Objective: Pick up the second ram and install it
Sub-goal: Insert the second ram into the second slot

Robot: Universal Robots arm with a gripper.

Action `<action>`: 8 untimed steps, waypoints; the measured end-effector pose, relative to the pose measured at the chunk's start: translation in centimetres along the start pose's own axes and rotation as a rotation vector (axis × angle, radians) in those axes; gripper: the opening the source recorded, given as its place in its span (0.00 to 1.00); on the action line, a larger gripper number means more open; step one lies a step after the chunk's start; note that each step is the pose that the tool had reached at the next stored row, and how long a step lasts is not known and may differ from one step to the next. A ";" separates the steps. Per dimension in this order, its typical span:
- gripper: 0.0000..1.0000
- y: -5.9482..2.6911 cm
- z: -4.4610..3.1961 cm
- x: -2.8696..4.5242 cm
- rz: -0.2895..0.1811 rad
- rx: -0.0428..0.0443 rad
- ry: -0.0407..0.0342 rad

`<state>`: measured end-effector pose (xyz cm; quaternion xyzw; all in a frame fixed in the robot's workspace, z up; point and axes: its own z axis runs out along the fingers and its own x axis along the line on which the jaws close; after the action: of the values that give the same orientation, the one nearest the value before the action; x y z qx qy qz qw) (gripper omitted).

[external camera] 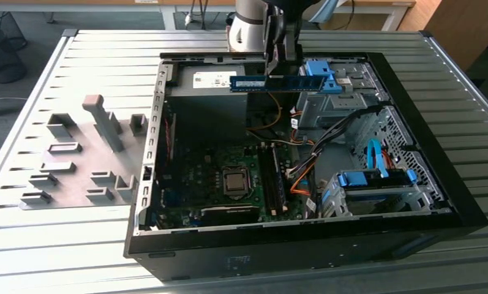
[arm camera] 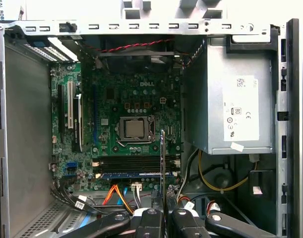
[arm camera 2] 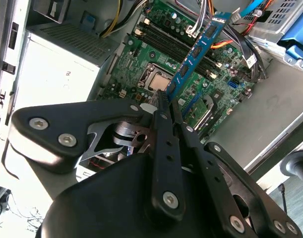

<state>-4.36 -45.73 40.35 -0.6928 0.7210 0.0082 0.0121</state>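
The second ram (external camera: 275,84) is a thin blue stick with dark chips, hanging level above the open computer case (external camera: 439,202) near its far end. My gripper (external camera: 280,70) is shut on its upper edge from above. The second wrist view shows the ram (arm camera 2: 197,49) reaching out from the shut gripper (arm camera 2: 167,103) over the motherboard (arm camera 2: 141,74). In the first wrist view the ram (arm camera: 162,158) is edge-on, crossing above the memory slots (arm camera: 134,162). One slot there holds a blue ram stick (arm camera: 131,175).
Grey fixture blocks (external camera: 89,165) stand on a plate at the exterior view's left. Inside the case are a power supply (arm camera: 235,106), the processor socket (external camera: 236,181), orange and black cables (external camera: 305,165), and blue drive-bay latches (external camera: 321,73) (external camera: 375,179).
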 end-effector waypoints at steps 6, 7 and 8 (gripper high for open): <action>0.14 0.00 0.07 0.00 0.085 0.0026 0.0038; 0.14 0.00 0.09 0.00 0.102 0.0031 0.0043; 0.14 0.00 0.11 0.00 0.119 0.0035 0.0049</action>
<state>-4.36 -45.73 40.24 -0.6486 0.7611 0.0059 0.0110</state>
